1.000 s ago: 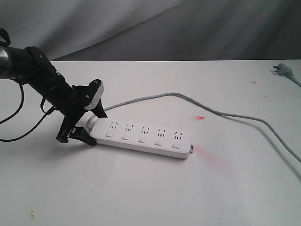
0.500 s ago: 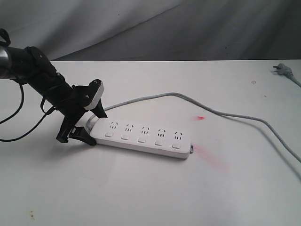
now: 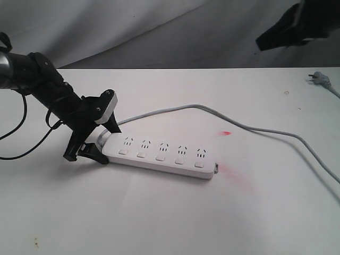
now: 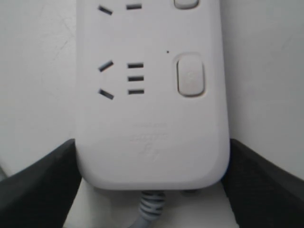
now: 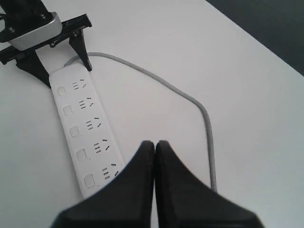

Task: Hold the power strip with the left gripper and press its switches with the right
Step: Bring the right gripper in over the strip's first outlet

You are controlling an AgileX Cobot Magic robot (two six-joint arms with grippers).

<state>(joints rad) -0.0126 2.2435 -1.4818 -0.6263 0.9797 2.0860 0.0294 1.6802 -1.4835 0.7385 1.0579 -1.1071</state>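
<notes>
The white power strip (image 3: 159, 151) lies flat on the table, its five switches (image 3: 159, 158) in a row on the near side. My left gripper (image 3: 101, 142) is shut on the strip's cord end. In the left wrist view its black fingers (image 4: 40, 185) press both sides of the power strip (image 4: 152, 118), with one of the switches (image 4: 190, 76) close by. My right gripper (image 5: 155, 144) is shut and empty, high above the power strip (image 5: 85, 128) near its far end. In the exterior view the right gripper (image 3: 260, 41) shows at the top right.
The grey cord (image 3: 255, 127) loops from the held end across the table to the right edge. A plug (image 3: 319, 79) lies at the far right. Red smudges (image 3: 234, 175) mark the table beside the strip's free end. A dark backdrop hangs behind.
My right gripper has come into the exterior view at the top right. The left gripper and the power strip have not moved.
</notes>
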